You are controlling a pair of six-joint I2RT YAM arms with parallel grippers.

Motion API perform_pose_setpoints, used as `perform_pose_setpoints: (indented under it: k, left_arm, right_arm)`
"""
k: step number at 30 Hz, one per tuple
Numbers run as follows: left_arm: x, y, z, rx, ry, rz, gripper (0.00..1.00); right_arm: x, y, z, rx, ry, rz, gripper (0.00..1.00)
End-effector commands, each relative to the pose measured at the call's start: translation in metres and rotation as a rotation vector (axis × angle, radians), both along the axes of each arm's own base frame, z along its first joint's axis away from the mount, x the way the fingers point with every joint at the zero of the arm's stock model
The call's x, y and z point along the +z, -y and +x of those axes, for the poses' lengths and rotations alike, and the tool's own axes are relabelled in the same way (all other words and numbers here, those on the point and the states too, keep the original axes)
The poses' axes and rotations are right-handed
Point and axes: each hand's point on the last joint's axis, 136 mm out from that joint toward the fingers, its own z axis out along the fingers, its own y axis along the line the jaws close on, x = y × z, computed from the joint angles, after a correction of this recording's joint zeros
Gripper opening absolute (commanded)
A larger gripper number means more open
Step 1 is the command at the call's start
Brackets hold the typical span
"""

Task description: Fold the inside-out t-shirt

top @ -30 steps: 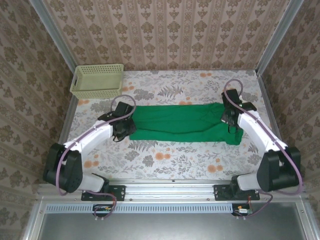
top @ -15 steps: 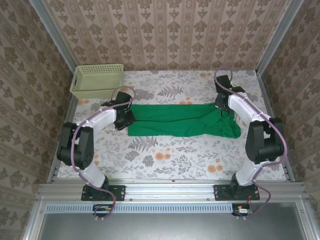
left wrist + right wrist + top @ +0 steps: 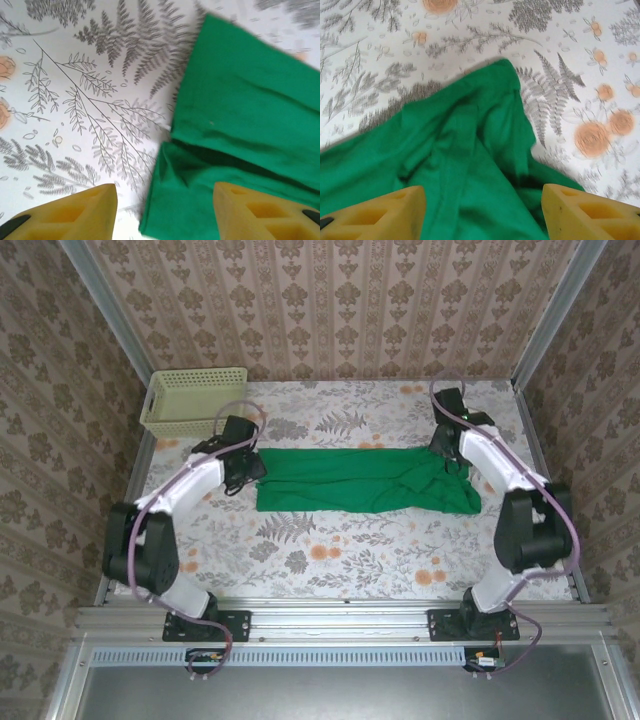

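On the flower-printed table [image 3: 330,560], closed in by patterned walls [image 3: 330,310] at the back and on both sides, you see the two white arms reaching in from the near rail. The left arm [image 3: 185,490] bends in toward the left end of the cloth, and the right arm [image 3: 495,465] bends in toward the right end. The pale basket [image 3: 193,400] sits in the far left corner, close to the cloth, and nothing lies between it and the arms.

The inside-out t-shirt [image 3: 360,480] lies across the middle of the table as a long, flat green band running left to right. Its left end is cut straight. The left wrist view shows two layers there, with a dark fold line between them. Its right end is rounder and rumpled, with soft creases running toward a blunt corner in the right wrist view.

The left gripper [image 3: 250,468] hangs over the band's left end with its yellow fingers [image 3: 75,212] spread wide, clamping nothing. The right gripper [image 3: 445,455] hangs over the right end, likewise spread, with the cloth lying loose below its fingers [image 3: 580,212].

Bare tablecloth stays free in front of the band and behind it. The band's right end lies clear of the table's right edge.
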Motion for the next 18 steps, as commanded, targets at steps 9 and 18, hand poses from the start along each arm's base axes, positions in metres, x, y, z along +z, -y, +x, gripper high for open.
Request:
perform_pose_setpoints:
  k: [9, 18]
  left_arm:
    - [-0.058, 0.086, -0.030, -0.308, -0.050, -0.190, 0.49]
    - [-0.111, 0.038, -0.040, -0.164, -0.184, -0.169, 0.49]
  right_arm:
    - [-0.067, -0.036, -0.071, 0.056, -0.141, 0.303, 0.61]
    - [-0.120, 0.033, -0.076, -0.224, -0.240, 0.314, 0.59]
